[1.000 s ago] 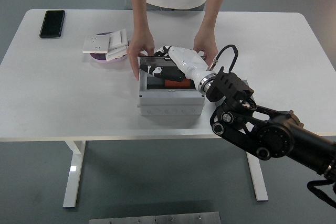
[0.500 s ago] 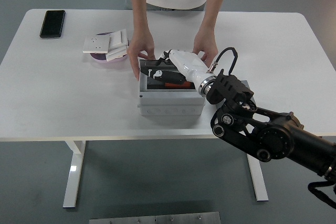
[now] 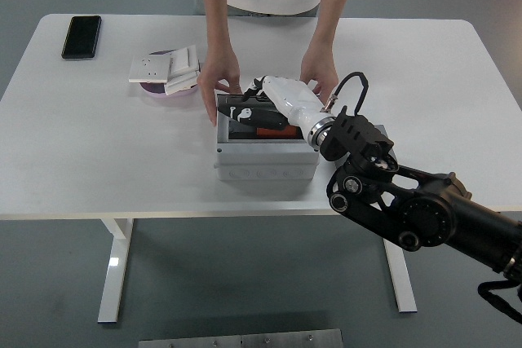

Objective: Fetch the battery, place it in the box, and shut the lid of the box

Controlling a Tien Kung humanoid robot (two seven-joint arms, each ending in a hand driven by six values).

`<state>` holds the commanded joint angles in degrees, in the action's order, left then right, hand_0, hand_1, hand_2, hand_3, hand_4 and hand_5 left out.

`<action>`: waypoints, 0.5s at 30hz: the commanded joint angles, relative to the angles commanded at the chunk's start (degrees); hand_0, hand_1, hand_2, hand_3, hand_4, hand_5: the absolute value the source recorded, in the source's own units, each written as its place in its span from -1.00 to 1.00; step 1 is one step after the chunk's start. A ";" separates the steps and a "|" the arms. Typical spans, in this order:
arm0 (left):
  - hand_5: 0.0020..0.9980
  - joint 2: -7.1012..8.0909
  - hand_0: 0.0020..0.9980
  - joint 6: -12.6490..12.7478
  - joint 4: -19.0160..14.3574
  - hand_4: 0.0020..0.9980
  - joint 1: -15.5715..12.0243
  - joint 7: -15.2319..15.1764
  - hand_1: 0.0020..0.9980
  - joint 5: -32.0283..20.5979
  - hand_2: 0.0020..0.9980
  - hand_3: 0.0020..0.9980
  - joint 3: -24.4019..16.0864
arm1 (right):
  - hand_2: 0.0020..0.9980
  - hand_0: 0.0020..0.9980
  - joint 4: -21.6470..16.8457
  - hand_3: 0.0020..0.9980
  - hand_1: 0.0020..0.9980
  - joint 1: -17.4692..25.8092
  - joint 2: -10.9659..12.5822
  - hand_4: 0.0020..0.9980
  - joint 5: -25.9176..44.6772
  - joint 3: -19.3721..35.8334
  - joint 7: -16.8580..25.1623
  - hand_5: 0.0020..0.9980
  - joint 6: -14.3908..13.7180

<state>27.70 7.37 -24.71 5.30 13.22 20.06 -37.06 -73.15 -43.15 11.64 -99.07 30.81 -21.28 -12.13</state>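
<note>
An open grey box (image 3: 265,160) stands in the middle of the table. Inside it lies an orange battery. My right hand (image 3: 245,108), white with a black arm coming in from the lower right, reaches into the box from the right. Its fingers (image 3: 237,111) reach over the battery. A person at the far side holds the box's back corners, one hand (image 3: 217,73) on the left and the other hand (image 3: 320,69) on the right. The lid is hidden from me.
A black phone (image 3: 81,36) lies at the far left corner. White switch plates (image 3: 165,67) rest on a purple dish (image 3: 155,87) left of the box. The table's near edge runs just in front of the box.
My right hand has shifted slightly down and to the right over the box. The person's hands stay on the box.
</note>
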 joint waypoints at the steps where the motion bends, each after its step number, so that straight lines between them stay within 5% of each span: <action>1: -1.00 0.00 0.28 0.00 0.00 -0.17 0.00 0.01 0.48 0.03 0.18 0.07 -0.01 | 0.27 0.26 -0.02 0.25 0.28 0.00 -0.02 0.92 -0.02 -0.02 -0.01 1.00 -0.02; 15: -1.00 0.02 0.28 0.04 0.00 -0.18 -0.14 0.00 0.48 -0.02 0.17 0.06 -0.01 | 0.26 0.24 -0.05 0.24 0.26 0.36 -0.10 0.90 0.05 -0.34 -0.36 1.00 -0.11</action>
<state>27.71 7.41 -24.71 5.16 13.22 20.03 -37.07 -73.20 -42.79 11.55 -99.02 30.47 -21.64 -12.24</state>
